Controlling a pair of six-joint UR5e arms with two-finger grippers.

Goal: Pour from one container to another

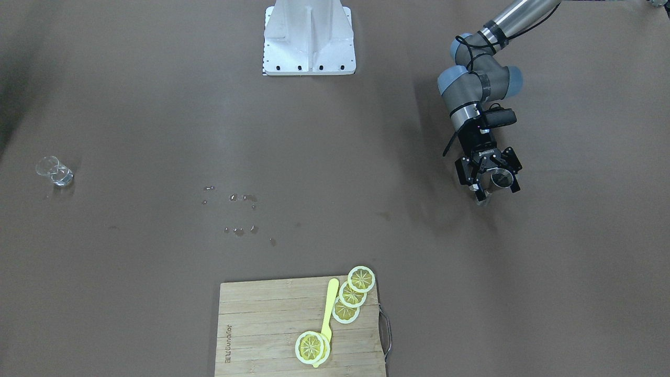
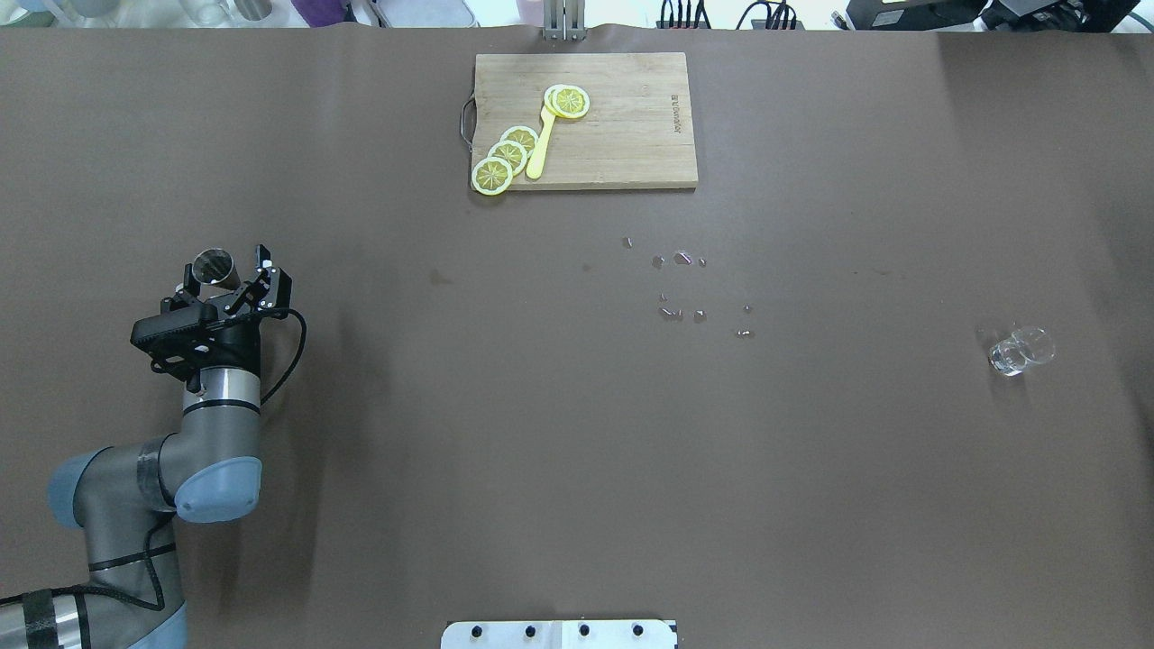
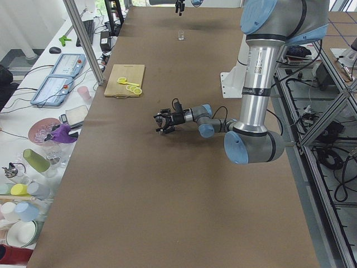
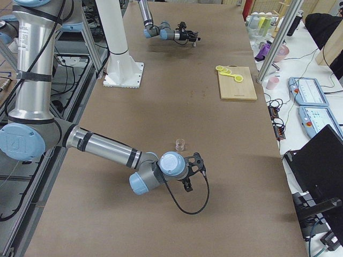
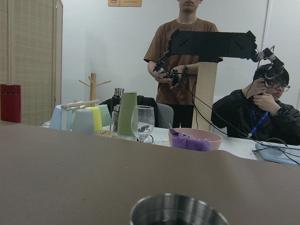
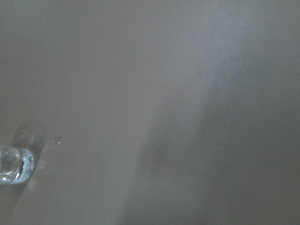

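Right gripper point(image 4: 197, 170) in side views only

A line of branded lettering point(image 1: 228, 343) is burnt into the cutting board point(image 1: 261, 335) along 1 short edge, too small to read with certainty. A small white maker's mark point(image 1: 487, 151) on the left hand point(image 1: 496, 188) is illegible. An orange wall sign point(image 5: 124, 3), cut off in the left wrist view, cannot be read.

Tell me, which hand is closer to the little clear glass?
Right. The right hand is close by the glass; the left hand is far off, around a metal cup.
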